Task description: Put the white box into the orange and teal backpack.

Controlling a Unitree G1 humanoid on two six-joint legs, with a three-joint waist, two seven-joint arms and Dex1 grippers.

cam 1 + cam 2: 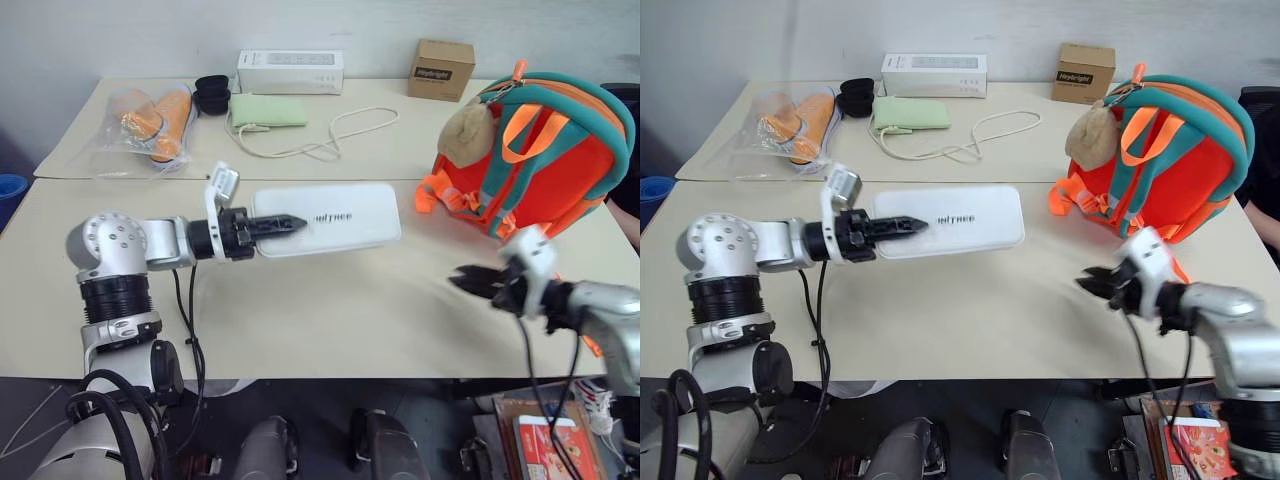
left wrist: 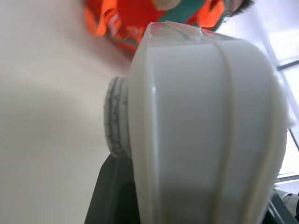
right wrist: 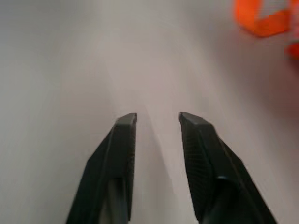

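The white box [image 1: 340,218], flat and glossy with dark lettering, hangs just above the beige table [image 1: 320,320] near its middle. My left gripper [image 1: 285,224] points right and is shut on the box's left end, one black finger lying across its top. In the left wrist view the white box [image 2: 201,130] looms close between the fingers. The orange and teal backpack [image 1: 550,160] stands upright at the right, a beige plush toy [image 1: 468,132] on its front. My right gripper [image 1: 470,283] hovers low in front of the backpack, open and empty, fingers [image 3: 121,154] apart over bare table.
At the back stand a long white carton [image 1: 290,72] and a small brown cardboard box [image 1: 441,69]. A green pouch [image 1: 268,110] with a looped cord, black cups [image 1: 211,94] and a plastic bag of orange items [image 1: 150,122] lie at the back left.
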